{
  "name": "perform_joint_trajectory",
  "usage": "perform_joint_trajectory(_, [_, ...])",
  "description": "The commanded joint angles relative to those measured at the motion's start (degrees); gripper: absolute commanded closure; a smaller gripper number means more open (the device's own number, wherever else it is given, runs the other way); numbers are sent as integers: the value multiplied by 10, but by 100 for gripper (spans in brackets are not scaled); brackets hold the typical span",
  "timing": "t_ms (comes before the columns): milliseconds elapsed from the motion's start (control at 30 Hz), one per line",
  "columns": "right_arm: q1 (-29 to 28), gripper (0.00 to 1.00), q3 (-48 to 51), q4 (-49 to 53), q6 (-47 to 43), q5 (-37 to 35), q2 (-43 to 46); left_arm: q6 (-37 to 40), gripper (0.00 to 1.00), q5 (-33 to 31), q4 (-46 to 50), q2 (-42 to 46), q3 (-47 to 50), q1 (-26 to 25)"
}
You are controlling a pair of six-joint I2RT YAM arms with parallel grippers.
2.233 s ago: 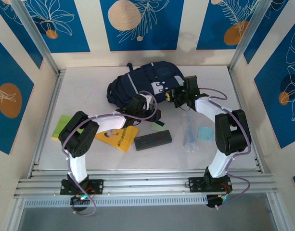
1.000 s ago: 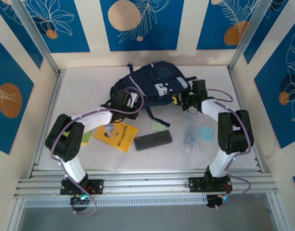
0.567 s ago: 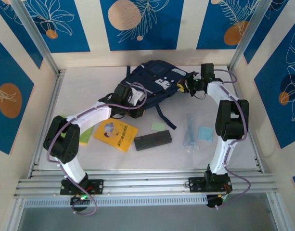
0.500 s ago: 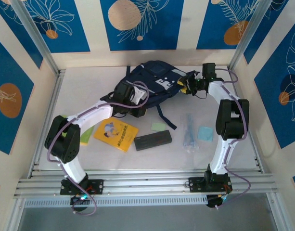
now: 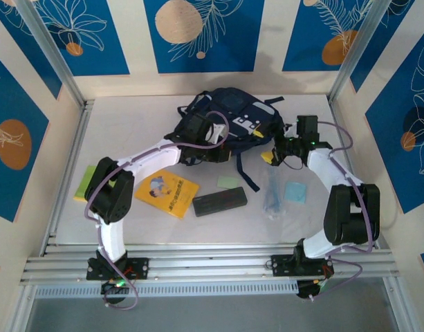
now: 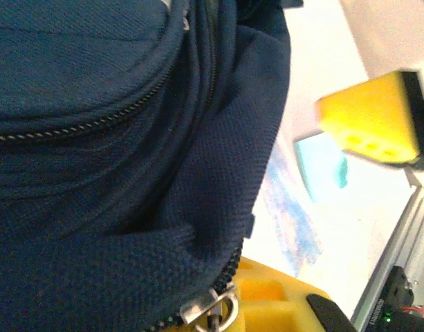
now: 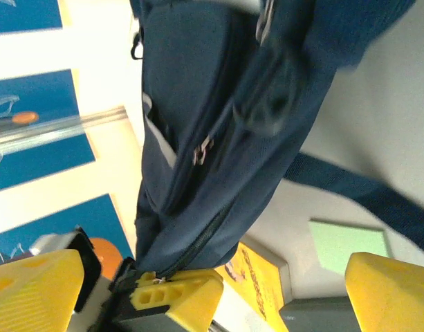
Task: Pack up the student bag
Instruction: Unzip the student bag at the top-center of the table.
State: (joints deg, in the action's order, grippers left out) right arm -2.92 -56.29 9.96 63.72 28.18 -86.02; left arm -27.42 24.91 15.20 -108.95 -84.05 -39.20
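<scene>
The left gripper (image 5: pixel 217 134) pinches the student bag (image 5: pixel 232 111) while the wide-open, empty right gripper (image 5: pixel 272 153) should next grab its zipper (image 7: pixel 201 149).

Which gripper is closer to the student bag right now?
Left. The left gripper is shut on the student bag, pinching fabric beside a zipper. The right gripper hangs open just off the bag's right edge in the top view, holding nothing.
</scene>
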Motion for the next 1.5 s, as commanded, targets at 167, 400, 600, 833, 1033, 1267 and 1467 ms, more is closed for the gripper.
perform_joint_trajectory(167, [-85, 10, 55, -258, 165, -48, -99, -46, 100, 44, -84, 37, 27, -25])
perform_joint_trajectory(400, [-89, 100, 32, -272, 148, -70, -138, 12, 100, -8, 34, 53, 23, -10])
perform_joint_trajectory(600, [-88, 100, -12, -75, -63, -126, -106, 99, 100, -50, 219, 54, -29, 71])
perform_joint_trajectory(833, [-41, 100, -73, 55, -239, -106, -109, 146, 100, -83, 269, 68, -11, 144])
perform_joint_trajectory(1033, [12, 100, -152, 130, -319, -61, -145, 163, 100, -93, 261, 85, 25, 161])
perform_joint_trajectory(1267, [38, 100, -283, 202, -361, -57, -218, 122, 100, 49, 227, 116, 58, 73])
perform_joint_trajectory(1467, [60, 84, -345, 239, -303, -74, -252, 48, 100, 128, 126, 57, -12, -15])
